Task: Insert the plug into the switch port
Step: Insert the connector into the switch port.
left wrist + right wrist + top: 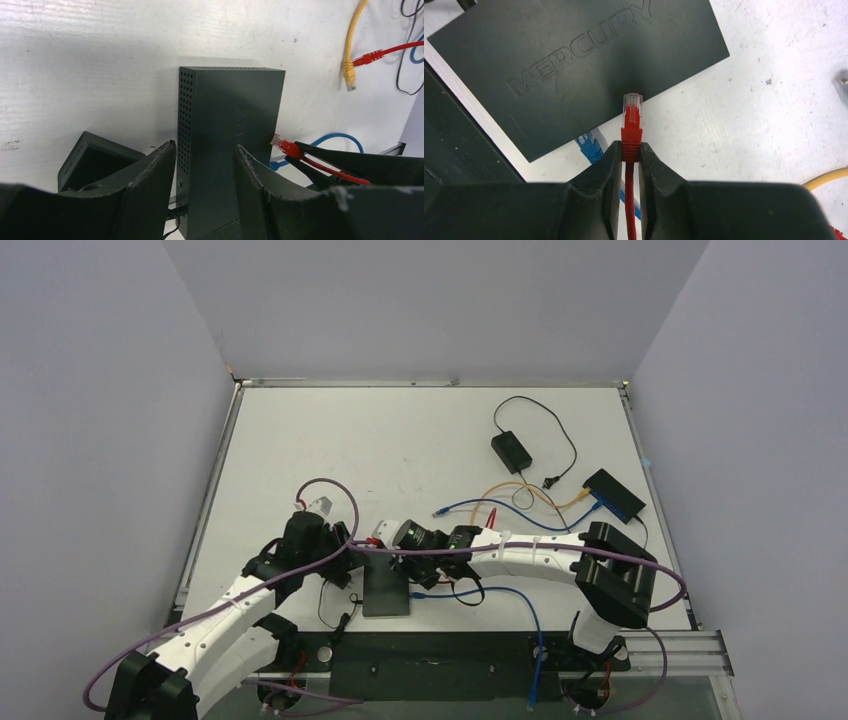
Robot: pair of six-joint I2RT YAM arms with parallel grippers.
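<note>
The black MERCURY switch [574, 60] lies flat on the white table, near the front edge in the top view [386, 592]. My right gripper [630, 146] is shut on the boot of the red plug [632, 125]. The plug's clear tip sits right at the switch's side edge; in the left wrist view the red plug [283, 145] meets the right side of the switch [225, 115]. My left gripper [206, 145] is open over the switch's near end, one finger [160, 170] beside its perforated side and the other over its top. The ports are hidden.
A blue plug [589, 145] sits in the switch's right side. Yellow [348, 75] and red [367, 59] plugs lie farther out. A second black switch [613, 493] with cables and a power adapter [511, 451] sit at the back right. A dark box [90, 160] stands left of my left fingers.
</note>
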